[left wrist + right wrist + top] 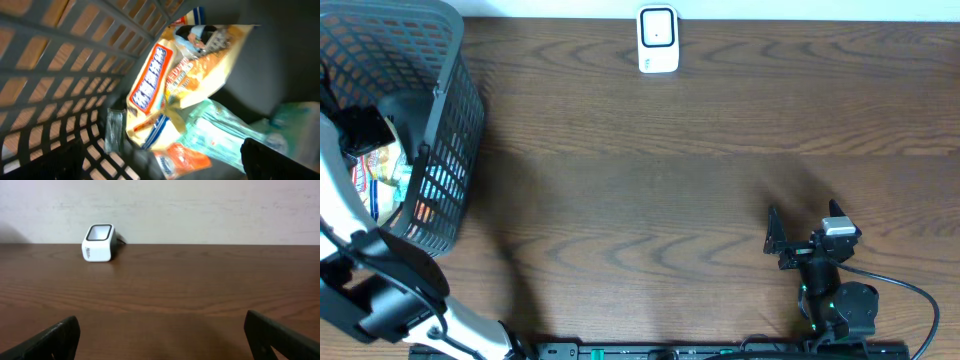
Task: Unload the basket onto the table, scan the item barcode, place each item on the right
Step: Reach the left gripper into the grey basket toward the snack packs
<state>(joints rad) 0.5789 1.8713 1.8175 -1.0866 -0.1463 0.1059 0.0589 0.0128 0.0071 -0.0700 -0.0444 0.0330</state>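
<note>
A dark brown table [650,150] with a wavy wood grain fills nearly the whole overhead view, the grain running left to right. Along its far edge stands a pale, off-white wall [200,205] (plain, faintly mottled, meeting the tabletop in a straight line). The light is soft and even. The tabletop carries a dull sheen toward the far side and blurred, darker shadows at the near left and near right.
</note>
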